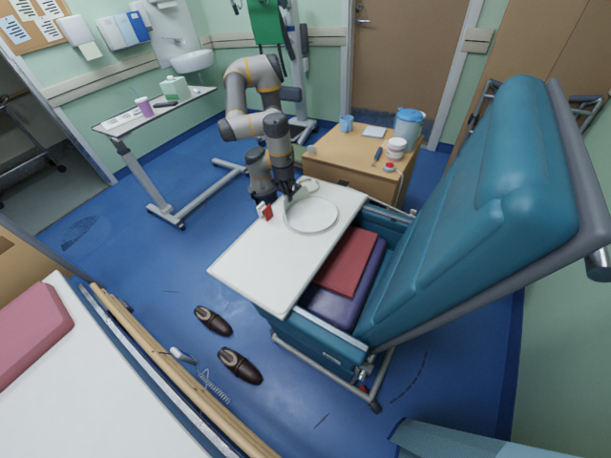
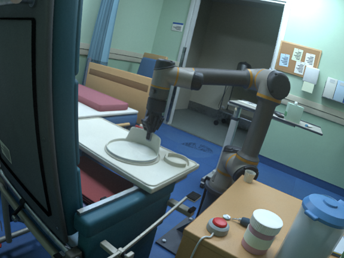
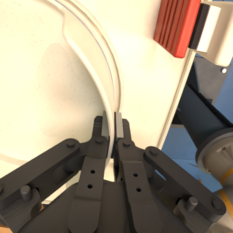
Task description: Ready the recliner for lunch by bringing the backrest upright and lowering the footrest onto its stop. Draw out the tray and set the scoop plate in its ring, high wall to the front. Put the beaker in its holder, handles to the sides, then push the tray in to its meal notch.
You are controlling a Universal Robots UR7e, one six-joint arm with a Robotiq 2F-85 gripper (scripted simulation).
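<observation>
My gripper (image 3: 112, 124) (image 1: 290, 196) (image 2: 148, 138) grips the high wall of the white scoop plate (image 1: 312, 214) (image 2: 133, 149), which sits in the large ring on the drawn-out white tray (image 1: 288, 246) (image 2: 131, 153). The high wall stands at the tray's front edge, on the side away from the backrest. The small holder ring (image 2: 176, 159) (image 1: 308, 184) beside the plate is empty. The blue beaker (image 1: 346, 123) stands on the wooden cabinet. The recliner's teal backrest (image 1: 493, 207) is raised. The tray's red handle (image 1: 267, 212) (image 3: 176, 26) sits at its front edge.
A blue-lidded jug (image 1: 408, 128) (image 2: 316, 227), a tub (image 2: 261, 231) and a red button (image 2: 218, 226) share the wooden cabinet (image 1: 360, 158). An overbed table (image 1: 148, 113) stands left of the arm. Two brown shoes (image 1: 227, 345) lie on the blue floor by a bed (image 1: 74, 394).
</observation>
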